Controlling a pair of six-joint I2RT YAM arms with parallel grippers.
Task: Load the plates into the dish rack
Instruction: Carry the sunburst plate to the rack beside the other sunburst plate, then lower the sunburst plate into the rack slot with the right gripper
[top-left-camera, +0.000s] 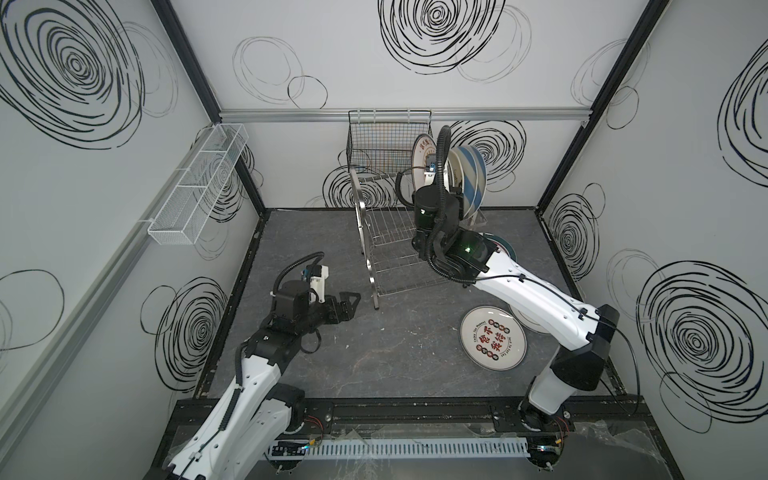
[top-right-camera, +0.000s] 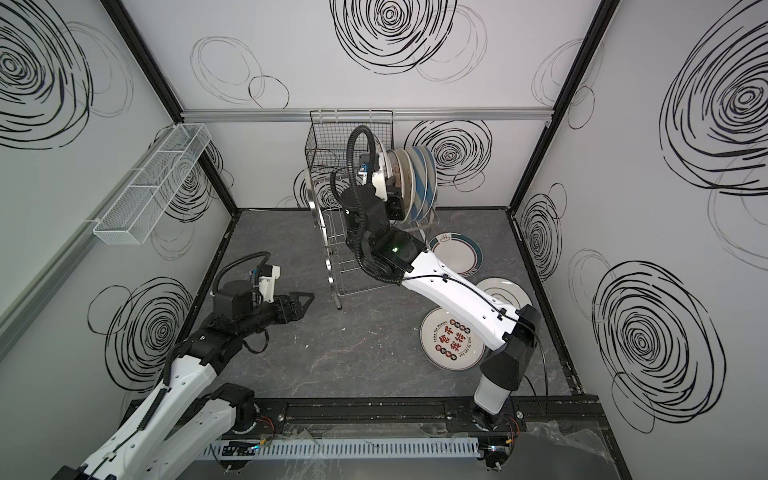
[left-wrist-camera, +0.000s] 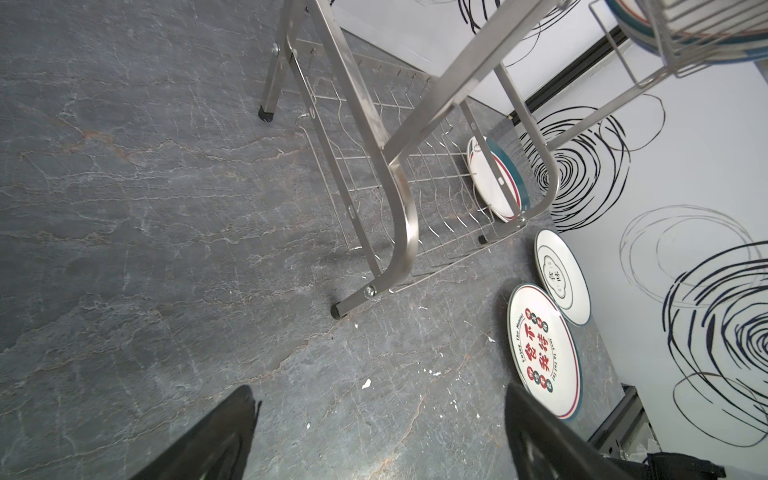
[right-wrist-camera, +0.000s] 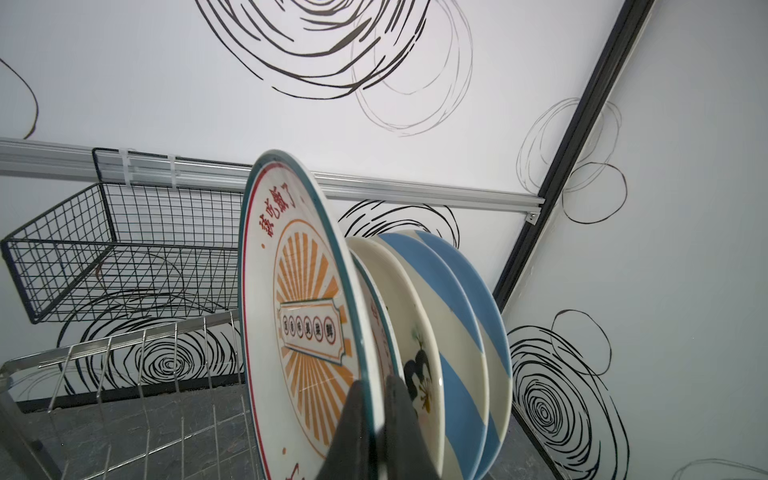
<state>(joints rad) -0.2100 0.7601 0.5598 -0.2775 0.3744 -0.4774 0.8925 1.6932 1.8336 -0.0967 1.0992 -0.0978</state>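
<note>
right claw (top-right-camera: 394, 204): closed on end plate (top-right-camera: 382, 147) of upright row
upright row (top-right-camera: 419, 178): just right of claw, dish rack (top-right-camera: 328, 257) top tier
teal-rimmed plate (top-right-camera: 461, 255): flat, right of claw, further forward
character plate (top-right-camera: 451, 338): flat, well forward of claw

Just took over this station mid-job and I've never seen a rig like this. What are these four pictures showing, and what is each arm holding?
Two robot arms with two-finger grippers work on a grey table. Two pictures come from one overhead camera pair; the other two from a camera on each wrist. The right gripper is shut on the rim of an orange sunburst plate, upright at the top tier of the steel dish rack, beside four plates standing there. The left gripper is open and empty. Lying flat on the table: a red-black Chinese characters plate, a teal-rimmed plate and a whitish plate.
</note>
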